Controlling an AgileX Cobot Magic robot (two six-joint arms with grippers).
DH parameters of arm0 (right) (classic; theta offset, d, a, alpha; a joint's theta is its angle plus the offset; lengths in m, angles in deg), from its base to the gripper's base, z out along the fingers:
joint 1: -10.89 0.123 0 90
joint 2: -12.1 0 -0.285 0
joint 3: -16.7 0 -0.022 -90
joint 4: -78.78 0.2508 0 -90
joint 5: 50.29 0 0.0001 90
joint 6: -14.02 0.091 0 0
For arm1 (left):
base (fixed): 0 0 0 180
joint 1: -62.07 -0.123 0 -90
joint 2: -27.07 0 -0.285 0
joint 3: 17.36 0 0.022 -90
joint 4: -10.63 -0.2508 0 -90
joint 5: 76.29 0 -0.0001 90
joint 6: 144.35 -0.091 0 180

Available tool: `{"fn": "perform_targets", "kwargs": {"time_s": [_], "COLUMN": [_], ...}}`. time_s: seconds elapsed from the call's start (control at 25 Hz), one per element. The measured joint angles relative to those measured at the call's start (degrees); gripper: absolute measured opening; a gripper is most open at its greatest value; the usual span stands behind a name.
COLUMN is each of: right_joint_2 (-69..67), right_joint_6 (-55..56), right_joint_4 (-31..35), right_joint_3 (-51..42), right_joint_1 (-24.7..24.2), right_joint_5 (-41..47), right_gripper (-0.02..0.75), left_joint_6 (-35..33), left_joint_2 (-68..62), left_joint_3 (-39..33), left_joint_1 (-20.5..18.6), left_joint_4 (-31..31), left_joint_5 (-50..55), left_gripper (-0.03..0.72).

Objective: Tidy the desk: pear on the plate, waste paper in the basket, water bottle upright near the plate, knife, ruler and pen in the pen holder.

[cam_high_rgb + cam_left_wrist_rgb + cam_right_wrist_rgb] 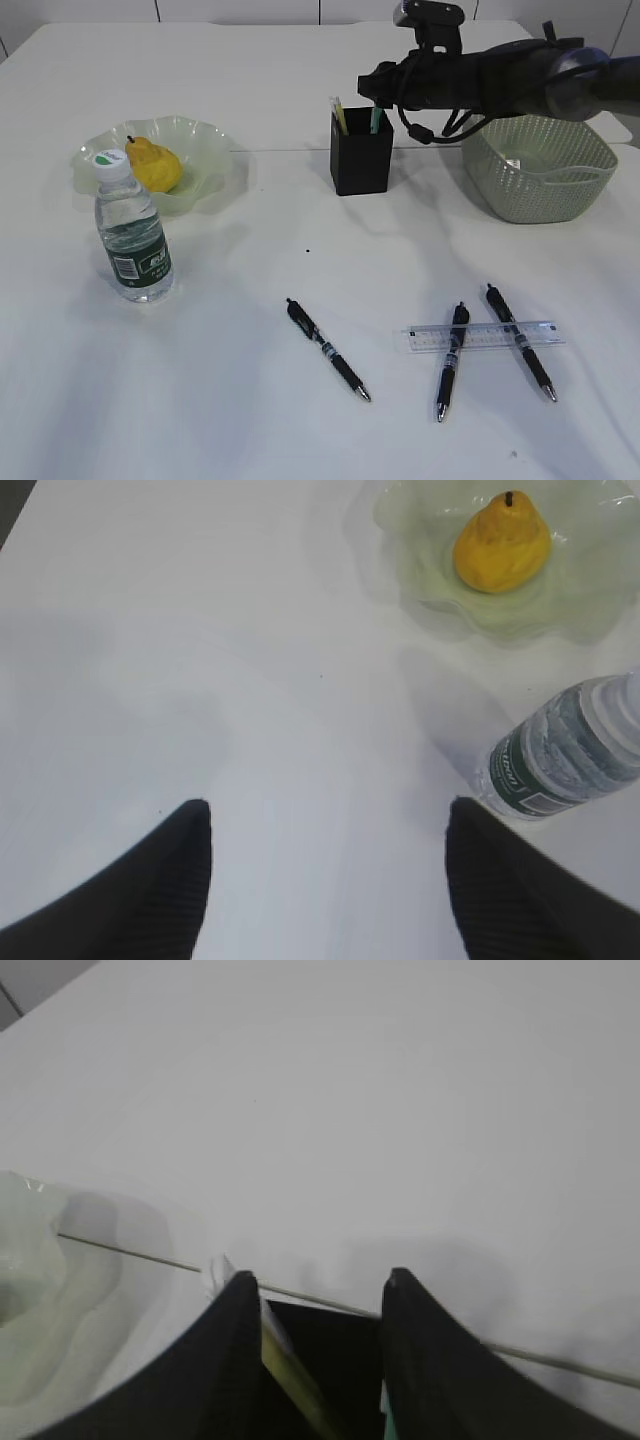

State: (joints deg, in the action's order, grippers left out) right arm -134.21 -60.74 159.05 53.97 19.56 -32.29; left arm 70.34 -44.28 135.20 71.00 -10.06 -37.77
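**deskbot_fan:** So the pear (155, 165) sits on the pale green plate (210, 150), and the water bottle (132, 230) stands upright just in front of the plate, white cap on. The black pen holder (361, 150) is mid-table with a yellowish stick and a green one poking out.

**rulerguy:** What's left on the desk?

**deskbot_fan:** Three pens up front. One pen (328, 349) lies alone, the other two cross a clear ruler (484, 335), and the ruler lies on top of them. The green basket (540, 165) is off to the right; something pale lies inside, can't tell what.

**rulerguy:** And the arms?

**deskbot_fan:** The right gripper (318, 1290) hangs right over the holder, jaws apart with nothing between them, the yellowish stick beside one finger. The left gripper (328, 825) is spread wide over bare table (200, 630), bottle just beside its right finger.
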Motion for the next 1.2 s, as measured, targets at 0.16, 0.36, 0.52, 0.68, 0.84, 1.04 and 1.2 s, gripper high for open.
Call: {"fn": "perform_targets", "kwargs": {"time_s": [0.16, 0.36, 0.52, 0.68, 0.84, 1.04, 1.2], "right_joint_2": [2.89, 7.11, 10.61, 14.26, 18.1, 23.29, 28.01], "right_joint_6": [0.0, 0.76, 7.72, 21.95, 38.55, 47.11, 49.46], "right_joint_4": [0.92, 0.94, -3.05, -18.95, -39.03, -52.06, -57.12], "right_joint_3": [0.0, 0.0, 0.0, 0.0, 0.0, 0.0, 0.0], "right_joint_1": [0.0, 0.0, 0.0, 0.0, 0.0, 0.0, 0.0], "right_joint_5": [1.53, 2.59, 3.75, 9.18, 16.96, 25.1, 29.35], "right_gripper": [0.31, 0.314, 0.314, 0.314, 0.315, 0.315, 0.315], "left_joint_6": [0.0, 0.0, 0.0, 0.0, 0.0, 0.0, 0.0], "left_joint_2": [0.0, 0.0, 0.0, 0.0, 0.0, 0.0, 0.0], "left_joint_3": [0.0, 0.0, 0.0, 0.0, 0.0, 0.0, 0.0], "left_joint_1": [0.0, 0.0, 0.0, 0.0, 0.0, 0.0, 0.0], "left_joint_4": [0.0, 0.0, -0.29, -0.33, -0.42, -2.19, -2.69], "left_joint_5": [0.0, 0.0, 0.0, 0.0, 0.0, 0.0, 0.0], "left_gripper": [0.517, 0.517, 0.516, 0.512, 0.511, 0.51, 0.51]}}
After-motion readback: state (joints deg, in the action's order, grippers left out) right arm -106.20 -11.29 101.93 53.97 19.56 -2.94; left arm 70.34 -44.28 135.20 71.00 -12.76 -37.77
